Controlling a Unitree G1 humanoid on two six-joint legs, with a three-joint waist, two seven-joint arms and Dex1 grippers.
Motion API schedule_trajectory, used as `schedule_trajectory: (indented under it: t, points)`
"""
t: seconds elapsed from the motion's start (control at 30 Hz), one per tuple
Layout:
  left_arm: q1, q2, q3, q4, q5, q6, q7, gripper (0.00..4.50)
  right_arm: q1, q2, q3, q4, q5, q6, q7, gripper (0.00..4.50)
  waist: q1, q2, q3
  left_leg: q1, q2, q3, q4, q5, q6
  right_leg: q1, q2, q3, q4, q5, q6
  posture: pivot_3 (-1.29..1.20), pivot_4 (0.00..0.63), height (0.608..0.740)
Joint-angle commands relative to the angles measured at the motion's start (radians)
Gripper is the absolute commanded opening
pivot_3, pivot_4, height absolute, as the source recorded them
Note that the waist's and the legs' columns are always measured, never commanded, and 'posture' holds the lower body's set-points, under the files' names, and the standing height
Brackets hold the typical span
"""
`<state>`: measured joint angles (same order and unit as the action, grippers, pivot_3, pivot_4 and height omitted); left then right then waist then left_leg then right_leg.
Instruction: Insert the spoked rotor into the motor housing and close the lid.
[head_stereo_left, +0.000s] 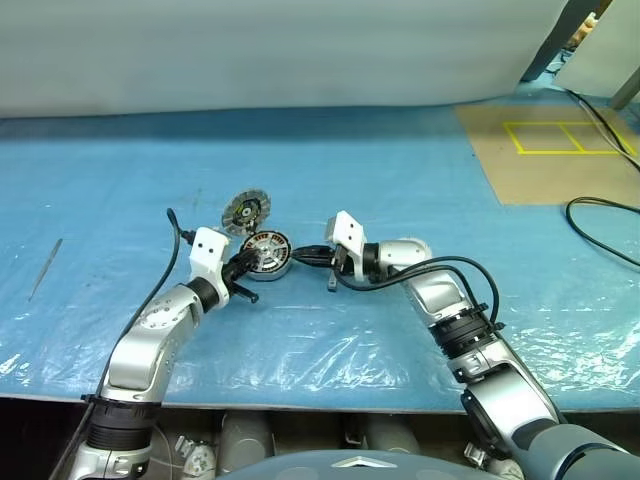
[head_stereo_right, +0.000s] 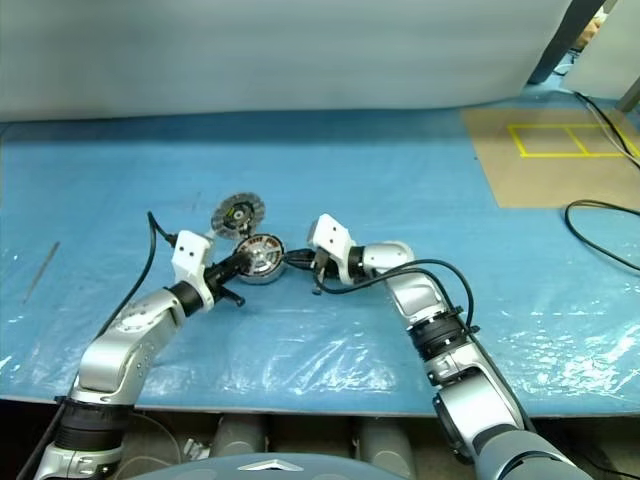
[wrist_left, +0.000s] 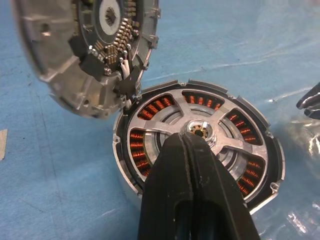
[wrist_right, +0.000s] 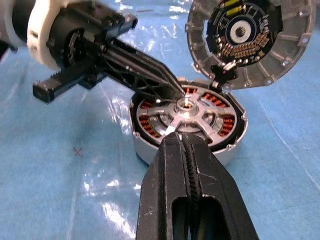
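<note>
The housing sits on the blue plastic sheet near the middle of the table, a short silver cup with orange windings ringed inside. The rotor already lies in it, its silver spokes crossing over the copper and its small hub at the centre. The lid stands open and tilted at about 11 o'clock from the housing, joined to the housing's rim by dark wires; its inner face carries a round circuit board.

The left gripper comes in from about 8 o'clock of the housing, its two black fingers pressed together with nothing between them, the tips resting at or just beside the rotor's hub; whether they press on it cannot be told. The right gripper comes in from about 3 o'clock, fingers likewise pinched together and empty, the tips at the housing's near rim, touching or just short of it.

A black cable loops over the sheet at 3 o'clock, well apart from the motor. Past it at about 2 o'clock lies a brown board marked with yellow tape. A thin grey strip lies on the sheet at 9 o'clock, far from the housing.
</note>
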<state>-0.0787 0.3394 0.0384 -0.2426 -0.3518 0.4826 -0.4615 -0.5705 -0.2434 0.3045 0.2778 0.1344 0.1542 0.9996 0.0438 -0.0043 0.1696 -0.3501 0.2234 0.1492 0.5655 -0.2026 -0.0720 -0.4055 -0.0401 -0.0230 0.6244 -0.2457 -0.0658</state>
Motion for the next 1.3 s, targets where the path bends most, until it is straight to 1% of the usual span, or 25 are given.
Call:
schedule_trajectory:
  t: [0.03,0.13,0.27,0.37,0.47,0.6,0.73,0.83,0.93,1.0,1.07,1.2,1.3]
  points:
    - [0.010,0.006,0.054,-0.043,-0.048,-0.085,-0.058,0.04,-0.011,0.005,-0.036,-0.048,0.040,0.012,-0.002,0.00,0.000,0.000,0.000,0.000,0.000,0.000,0.000,0.000,0.000,0.000,0.000,0.000,0.000,0.000,0.000,0.00,0.150,0.740]
    - [0.028,0.018,0.121,-0.053,-0.116,-0.124,-0.111,0.04,-0.013,0.001,-0.038,-0.045,0.035,0.003,-0.005,0.00,0.000,0.000,0.000,0.000,0.000,0.000,0.000,0.000,0.000,0.000,0.000,0.000,0.000,0.000,0.000,0.00,0.150,0.740]
    - [0.054,0.071,0.180,-0.014,-0.162,-0.155,-0.204,0.04,-0.015,-0.005,-0.040,-0.049,0.039,0.007,-0.001,0.00,-0.003,0.000,0.000,0.000,0.000,0.000,-0.001,0.000,-0.001,0.000,0.000,0.000,0.000,0.000,0.000,0.00,0.150,0.740]
    - [0.075,0.135,0.203,0.056,-0.138,-0.209,-0.275,0.04,-0.018,-0.009,-0.041,-0.057,0.043,0.012,0.006,0.00,-0.002,0.000,0.000,0.001,0.000,0.000,-0.001,0.000,-0.001,0.000,0.000,0.000,0.000,0.000,0.000,0.00,0.150,0.740]
    - [0.061,0.168,0.218,0.147,-0.092,-0.274,-0.277,0.04,-0.017,-0.016,-0.041,-0.069,0.048,0.020,0.015,0.00,-0.002,0.000,0.000,0.001,0.000,0.000,-0.001,0.000,-0.001,0.000,0.000,0.000,-0.001,0.000,0.000,0.00,0.150,0.740]
    - [-0.053,0.185,0.222,0.337,-0.006,-0.387,-0.228,0.04,-0.006,-0.034,-0.036,-0.104,0.061,0.055,0.042,0.00,0.003,0.000,0.000,0.002,0.000,-0.001,-0.001,0.000,0.000,0.000,0.000,-0.001,0.000,0.000,0.000,0.00,0.150,0.740]
    - [-0.234,0.154,0.183,0.530,0.034,-0.495,-0.239,0.04,0.002,-0.040,-0.031,-0.116,0.052,0.058,0.045,0.00,0.006,-0.001,0.000,0.001,0.000,-0.001,0.001,0.000,0.001,0.000,0.000,-0.001,0.000,0.004,0.006,0.00,0.150,0.740]
    - [-0.348,0.121,0.162,0.650,0.043,-0.564,-0.270,0.04,0.011,-0.042,-0.032,-0.131,0.052,0.064,0.042,0.00,0.007,-0.001,0.000,0.001,-0.001,-0.001,0.002,0.000,0.001,0.000,-0.001,0.000,0.000,0.004,0.007,0.00,0.150,0.740]
    - [-0.470,0.099,0.117,0.819,0.076,-0.639,-0.340,0.04,0.034,-0.050,-0.031,-0.166,0.051,0.083,0.033,0.00,0.007,-0.001,0.000,0.001,-0.001,-0.001,0.002,0.001,0.001,0.000,0.000,0.000,0.000,0.005,0.007,0.00,0.150,0.740]
    - [-0.532,0.081,0.107,0.901,0.063,-0.662,-0.404,0.04,0.047,-0.055,-0.032,-0.187,0.051,0.096,0.026,0.00,0.005,-0.001,0.000,0.000,-0.001,-0.001,0.001,0.001,0.001,0.000,0.000,0.000,0.000,0.005,0.008,0.00,0.150,0.740]
    - [-0.588,0.066,0.088,0.954,0.040,-0.650,-0.516,0.04,0.062,-0.062,-0.035,-0.211,0.051,0.110,0.017,0.00,0.003,-0.001,0.000,-0.001,-0.001,-0.001,0.001,0.001,0.000,0.000,0.000,0.000,0.000,0.005,0.008,0.00,0.150,0.740]
    - [-0.646,0.057,0.067,0.979,0.001,-0.601,-0.701,0.04,0.064,-0.080,-0.060,-0.223,0.059,0.131,0.000,0.00,0.007,-0.001,0.000,-0.001,-0.001,-0.001,-0.001,0.001,0.000,0.000,0.000,0.000,0.000,0.005,0.008,0.00,0.150,0.740]
    - [-0.634,0.065,0.043,0.907,-0.032,-0.510,-0.813,0.04,0.031,-0.092,-0.123,-0.190,0.080,0.147,-0.033,0.00,0.012,-0.001,0.000,-0.001,-0.001,-0.001,-0.001,0.000,0.000,0.000,-0.001,0.000,0.000,0.005,0.008,0.00,0.150,0.740]
